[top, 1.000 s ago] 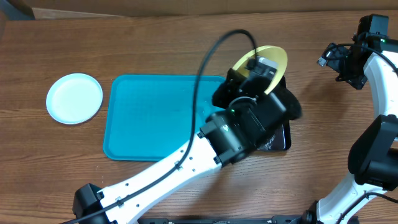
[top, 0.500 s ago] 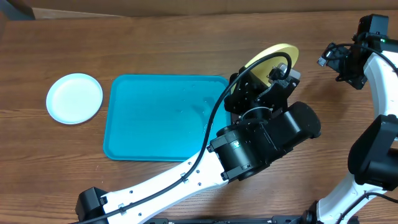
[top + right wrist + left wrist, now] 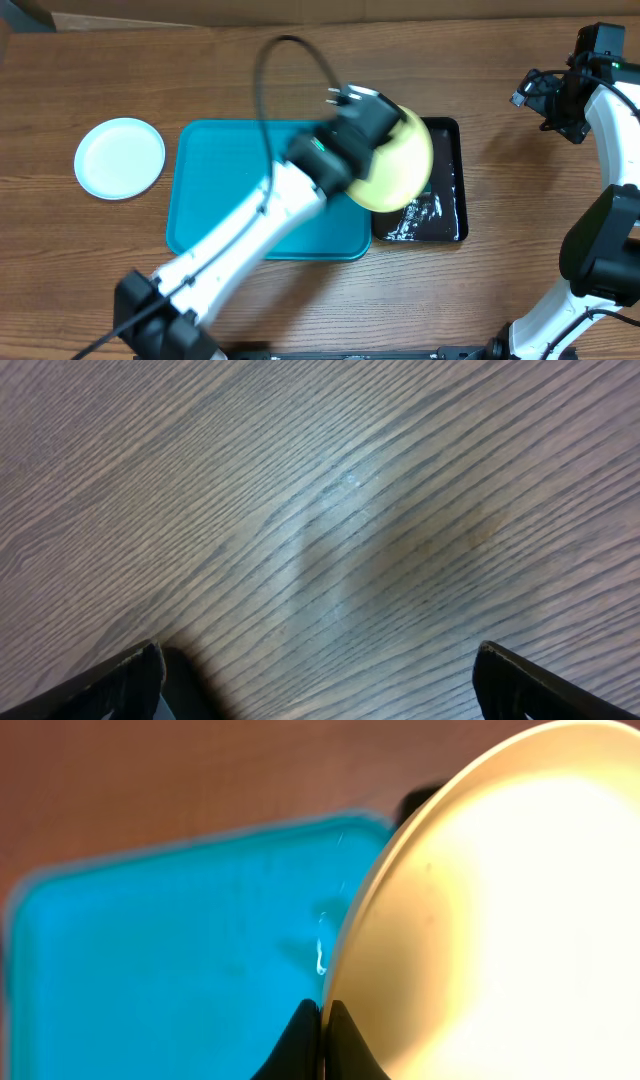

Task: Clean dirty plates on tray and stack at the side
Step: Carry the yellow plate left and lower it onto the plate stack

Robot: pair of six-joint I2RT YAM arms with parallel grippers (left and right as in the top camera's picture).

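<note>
Brown wood-grain table (image 3: 300, 80) filled the overhead view, matte and streaked. On it lay the large teal-blue rectangular plastic tray (image 3: 220, 180), smooth, round-cornered, with a raised rim, and its right end was hidden under the white-shelled left arm (image 3: 260, 230) that swept across it. Just beside it on the right sat the narrower black rectangular tray (image 3: 450, 210), glossy, with wet-looking glints near its lower end and its left side covered. There was the pale yellow round plastic plate (image 3: 400, 170), held up tilted over the seam between the two trays, its smooth face catching glare. The left gripper (image 3: 322, 1015) was pinched onto that plate's rim, dark fingertips nearly meeting. The left wrist view was smeared, so no marks on the plate could be made out. Over to the left, the white round plastic plate (image 3: 120, 158) lay flat on the table, apart from the teal tray. The right gripper (image 3: 320, 680) hung over bare wood at the far right, jaws wide apart, only their black tips showing at the frame's bottom corners.
</note>
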